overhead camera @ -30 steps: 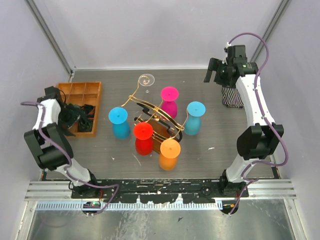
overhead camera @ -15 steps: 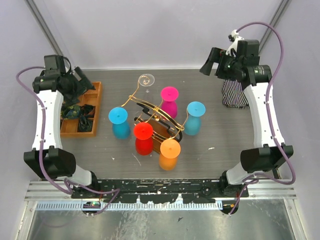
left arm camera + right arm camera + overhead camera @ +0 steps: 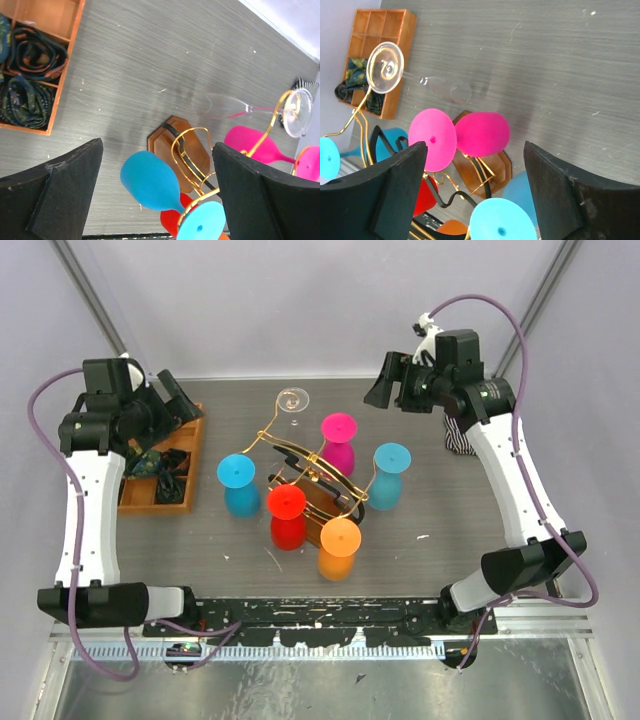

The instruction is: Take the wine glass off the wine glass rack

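1. Lifted and swung inward over the last second: on the left, up off the orange compartment tray (image 3: pixel 193 480); on the right, away from the striped cloth (image 3: pixel 455 440). Probably the opening of the approach; nothing gripped yet.
2. Left fingers (image 3: pixel 60 195) spread wide, empty, held high, looking down on the wine glass rack (image 3: pixel 159 142).
3. Right fingers (image 3: pixel 560 195) wide too, empty, above the pink glass (image 3: pixel 482 134).
4. Six glasses hanging foot-up on the rack, mid-desk (image 3: pixel 440 520); clear wine glass (image 3: pixel 293 400) on the far arm.

Two matching arms in white and black.
The left arm (image 3: pixel 88 502) and right arm (image 3: pixel 512 472) have white link shells, black joint housings and black wrist heads. A purple cable (image 3: pixel 503 318) loops along each, and the fingers (image 3: pixel 60 195) are matte black wedge-shaped blocks.
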